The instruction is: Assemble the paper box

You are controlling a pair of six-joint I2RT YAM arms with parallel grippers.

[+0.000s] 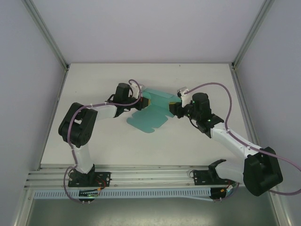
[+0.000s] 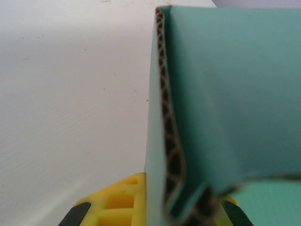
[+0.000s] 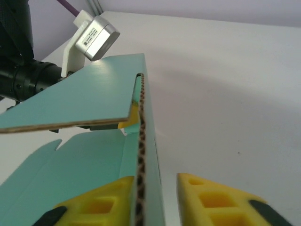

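The paper box is a teal-green corrugated card sheet lying mid-table, with its far part folded up and a flap spread flat toward the front. My left gripper is shut on the box's left upright wall, and its yellow fingers pinch the folded card edge. My right gripper straddles the right upright wall. That gripper's left finger lies against the wall, while its right finger stands a small gap off it, so the right gripper is open.
The white table is enclosed by pale walls on the left, back and right. A metal rail carrying both arm bases runs along the near edge. The left arm's wrist camera sits just beyond the box's far flap.
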